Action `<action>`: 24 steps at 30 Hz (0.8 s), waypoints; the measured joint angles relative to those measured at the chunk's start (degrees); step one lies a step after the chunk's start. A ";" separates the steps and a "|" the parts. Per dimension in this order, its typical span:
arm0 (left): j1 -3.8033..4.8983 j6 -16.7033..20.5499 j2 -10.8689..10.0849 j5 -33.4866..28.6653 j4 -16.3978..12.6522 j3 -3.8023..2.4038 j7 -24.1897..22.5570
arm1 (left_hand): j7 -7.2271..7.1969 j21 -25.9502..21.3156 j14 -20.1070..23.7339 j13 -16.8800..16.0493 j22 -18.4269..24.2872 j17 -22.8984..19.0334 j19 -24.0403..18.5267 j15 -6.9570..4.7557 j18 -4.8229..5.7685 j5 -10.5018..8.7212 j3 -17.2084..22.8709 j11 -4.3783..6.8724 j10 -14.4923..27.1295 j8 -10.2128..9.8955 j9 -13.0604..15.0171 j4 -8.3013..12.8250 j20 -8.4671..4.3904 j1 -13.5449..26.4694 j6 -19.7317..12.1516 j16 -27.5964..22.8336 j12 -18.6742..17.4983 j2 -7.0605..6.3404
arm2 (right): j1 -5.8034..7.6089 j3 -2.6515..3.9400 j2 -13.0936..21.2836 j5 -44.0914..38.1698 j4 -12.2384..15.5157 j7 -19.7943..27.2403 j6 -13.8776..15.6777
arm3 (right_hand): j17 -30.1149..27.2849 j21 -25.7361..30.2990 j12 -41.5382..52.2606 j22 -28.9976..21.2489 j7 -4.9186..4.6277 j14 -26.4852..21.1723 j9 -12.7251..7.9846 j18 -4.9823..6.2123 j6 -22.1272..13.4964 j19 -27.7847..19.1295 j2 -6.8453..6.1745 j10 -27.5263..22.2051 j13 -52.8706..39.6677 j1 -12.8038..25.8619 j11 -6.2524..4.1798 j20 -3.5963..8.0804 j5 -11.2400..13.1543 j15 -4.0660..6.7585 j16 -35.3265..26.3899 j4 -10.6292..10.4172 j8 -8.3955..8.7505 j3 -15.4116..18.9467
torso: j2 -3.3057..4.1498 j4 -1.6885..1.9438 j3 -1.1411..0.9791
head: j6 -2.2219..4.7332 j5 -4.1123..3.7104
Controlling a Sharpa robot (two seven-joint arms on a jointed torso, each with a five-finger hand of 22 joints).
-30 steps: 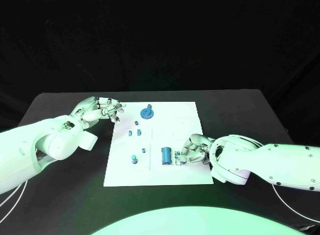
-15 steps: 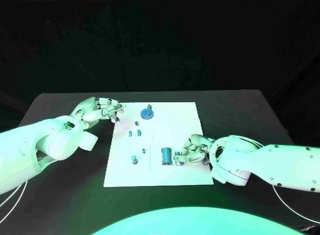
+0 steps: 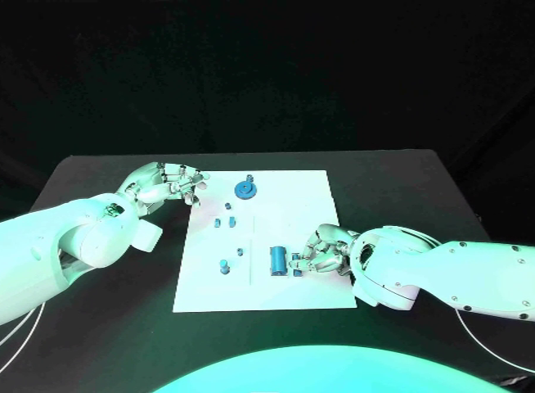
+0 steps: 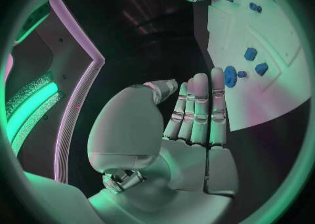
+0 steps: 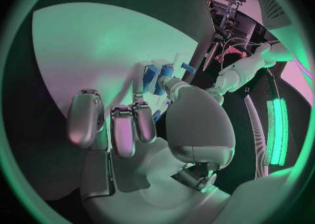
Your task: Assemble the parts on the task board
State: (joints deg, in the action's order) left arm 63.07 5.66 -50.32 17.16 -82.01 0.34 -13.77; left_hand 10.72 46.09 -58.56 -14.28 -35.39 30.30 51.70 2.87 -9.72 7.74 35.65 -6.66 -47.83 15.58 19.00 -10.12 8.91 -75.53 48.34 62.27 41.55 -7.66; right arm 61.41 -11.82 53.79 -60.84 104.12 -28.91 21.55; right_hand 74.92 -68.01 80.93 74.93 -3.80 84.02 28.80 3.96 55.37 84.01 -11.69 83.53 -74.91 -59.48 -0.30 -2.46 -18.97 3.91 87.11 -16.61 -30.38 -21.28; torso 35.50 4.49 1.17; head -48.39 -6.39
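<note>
Showing in head view: the task board is lying mid-counter; a small blue part is at the fingertips of the right hand, beside the blue cylinder.
Left wrist view: the left hand is being held flat, fingers together, holding nothing, off the board's edge.
Right wrist view: blue parts are being touched at the fingertips.

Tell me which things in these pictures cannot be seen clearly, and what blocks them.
- Head view: the right robot hand covers the small blue part at its fingertips; whether it is pinched cannot be told.
- Right wrist view: the thumb hides most of that part.
- Head view: the small parts on the task board are too small to tell their shapes.
- Left robot hand: empty, beside the board.
</note>
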 measured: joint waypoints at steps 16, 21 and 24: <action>0.00 0.00 0.04 0.03 0.16 0.00 0.03 | 0.00 0.00 0.00 -0.01 -0.01 0.00 0.00 0.00 0.00 0.00 0.00 0.00 0.00 0.00 0.01 0.00 0.00 0.00 0.00 0.00 0.00 0.00 | 0.01 0.01 0.86 0.16 0.17 1.16 -2.22 | -0.01 0.00 0.00 -0.01 0.00 0.00 -0.14 -0.01 0.00 0.00 0.05 0.00 0.00 -1.18 0.00 0.00 0.00 0.00 0.00 0.48 0.00 0.48 | 0.00 0.00 0.02 | -0.08 0.12; 0.00 0.00 0.03 0.03 0.20 0.00 0.04 | 0.00 0.00 0.00 -0.01 -0.01 0.00 0.00 0.00 0.00 0.00 0.00 0.00 0.00 0.00 0.01 0.00 0.00 0.00 0.00 0.00 0.00 0.00 | -0.03 0.00 1.08 -0.01 0.25 1.94 -3.23 | -0.01 0.00 0.00 -0.01 0.00 0.00 -0.14 0.00 0.00 0.00 -0.01 0.00 0.00 -1.24 0.00 0.00 0.00 0.00 0.00 0.30 0.00 0.67 | 0.00 -0.02 0.01 | -0.05 0.09; -0.01 0.01 0.04 0.03 0.22 0.00 0.05 | 0.00 -0.23 0.00 -0.01 0.05 0.00 0.00 0.00 0.00 0.00 0.00 0.00 0.00 0.00 -0.04 0.00 0.00 0.00 0.00 0.00 0.00 0.00 | -0.04 0.00 1.27 -0.27 0.25 2.39 -3.57 | -0.01 0.00 0.00 -0.01 0.00 0.00 -0.14 -0.01 0.00 0.00 -0.01 0.00 0.00 -1.24 0.00 0.00 0.00 0.00 0.00 0.08 0.01 0.88 | 0.00 -0.01 0.01 | -0.03 0.04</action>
State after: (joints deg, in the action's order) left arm 63.06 5.67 -50.28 17.19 -81.79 0.34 -13.72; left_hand 10.72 45.86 -58.56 -14.28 -35.34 30.30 51.70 2.87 -9.72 7.74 35.65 -6.66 -47.83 15.59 18.96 -10.12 8.90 -75.53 48.34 62.27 41.55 -7.66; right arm 61.37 -11.82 55.06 -61.10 104.37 -26.53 17.97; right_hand 74.91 -68.01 80.93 74.92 -3.79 84.02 28.65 3.95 55.37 84.00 -11.69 83.53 -74.91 -60.72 -0.29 -2.46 -18.97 3.91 87.11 -16.52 -30.38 -20.40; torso 35.50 4.48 1.18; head -48.42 -6.35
